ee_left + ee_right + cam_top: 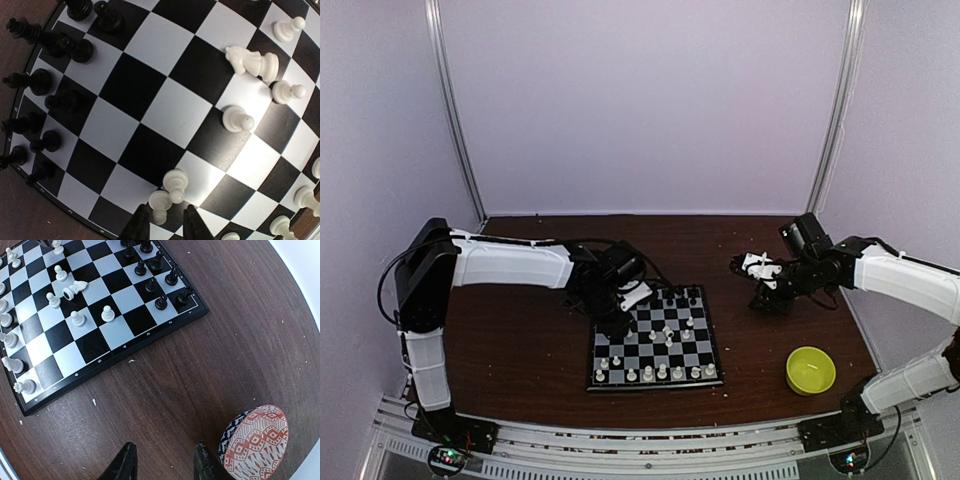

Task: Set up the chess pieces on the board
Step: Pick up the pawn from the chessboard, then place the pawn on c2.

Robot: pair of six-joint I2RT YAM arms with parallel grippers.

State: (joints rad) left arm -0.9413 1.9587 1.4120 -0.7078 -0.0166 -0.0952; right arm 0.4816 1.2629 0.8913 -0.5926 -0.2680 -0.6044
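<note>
The board (657, 383) lies mid-table. Black pieces (37, 80) stand in two rows along its far side, white pieces (662, 372) along the near row and scattered in the middle. A white knight (250, 61) lies on its side. My left gripper (165, 226) is open low over the board's left part. A white pawn (160, 204) stands between its fingertips with a gap on each side; a second pawn (176, 183) stands just ahead. My right gripper (165, 467) is open and empty over bare table right of the board (145, 342).
A red-patterned bowl (255, 442) sits just right of my right gripper's fingers. A yellow-green bowl (810, 370) stands at the near right. Pale crumbs (94, 401) dot the wood beside the board. Walls close off the back and sides.
</note>
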